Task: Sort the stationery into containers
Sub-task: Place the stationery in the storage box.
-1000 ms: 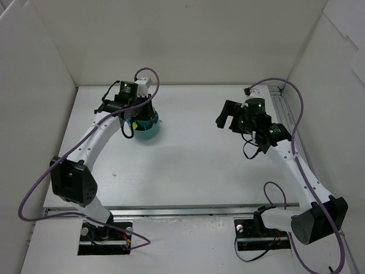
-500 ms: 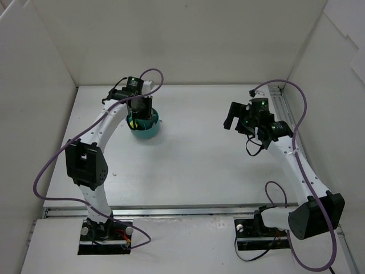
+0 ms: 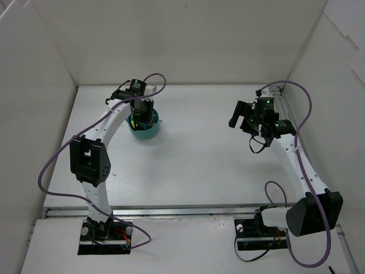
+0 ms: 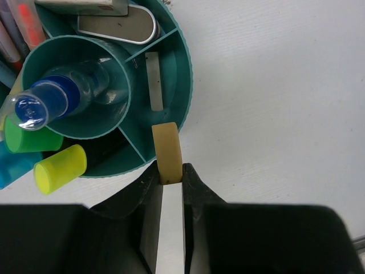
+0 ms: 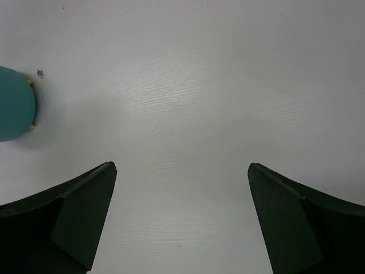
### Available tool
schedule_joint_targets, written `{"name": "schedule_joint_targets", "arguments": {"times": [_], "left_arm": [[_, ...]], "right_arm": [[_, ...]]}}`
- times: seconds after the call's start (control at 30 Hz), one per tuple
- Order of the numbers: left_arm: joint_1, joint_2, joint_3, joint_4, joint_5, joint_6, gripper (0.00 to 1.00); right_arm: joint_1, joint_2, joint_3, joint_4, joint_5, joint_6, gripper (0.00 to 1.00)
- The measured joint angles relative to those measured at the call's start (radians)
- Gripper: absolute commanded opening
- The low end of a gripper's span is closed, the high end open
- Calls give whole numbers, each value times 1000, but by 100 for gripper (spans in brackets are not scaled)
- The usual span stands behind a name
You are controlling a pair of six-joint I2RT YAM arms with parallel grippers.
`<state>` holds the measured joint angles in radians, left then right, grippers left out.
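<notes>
The round teal tub (image 3: pixel 145 128) stands at the back left of the table. In the left wrist view the tub (image 4: pixel 183 74) holds a blue-capped clear bottle (image 4: pixel 54 97) in its centre cup, yellow (image 4: pixel 60 168), green and blue highlighters at left, pens at top left and white erasers in the upper compartments. My left gripper (image 4: pixel 169 178) is shut on a tan eraser (image 4: pixel 166 151), held over the tub's near rim. My right gripper (image 5: pixel 182 171) is open and empty above bare table at the right; the tub's side (image 5: pixel 14 103) shows at the left edge of its view.
White walls enclose the table on the left, back and right. A metal rail (image 3: pixel 285 97) runs along the right edge near my right arm. Purple cables loop over both arms.
My left gripper has moved down over the tub, its arm now more upright. My right gripper has drawn a little to the right and back.
</notes>
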<state>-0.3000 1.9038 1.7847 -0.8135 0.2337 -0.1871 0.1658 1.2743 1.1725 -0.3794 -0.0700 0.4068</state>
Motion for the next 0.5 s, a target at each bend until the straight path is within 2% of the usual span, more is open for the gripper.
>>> {"name": "schedule_joint_targets", "arguments": {"times": [0.07, 0.13, 0.27, 0.43, 0.5], "left_arm": [[0, 14, 0, -3, -2, 2, 19], [0, 29, 0, -6, -3, 5, 22], [0, 49, 0, -10, -4, 9, 46], [0, 50, 0, -13, -5, 5, 57], [0, 48, 0, -13, -3, 7, 69]], "right_arm": [[-10, 10, -1, 0, -12, 3, 98], [-17, 16, -2, 0, -20, 7, 98], [-30, 16, -4, -1, -35, 11, 98], [-40, 16, -4, -1, -51, 11, 98], [-41, 16, -4, -1, -62, 11, 98]]}}
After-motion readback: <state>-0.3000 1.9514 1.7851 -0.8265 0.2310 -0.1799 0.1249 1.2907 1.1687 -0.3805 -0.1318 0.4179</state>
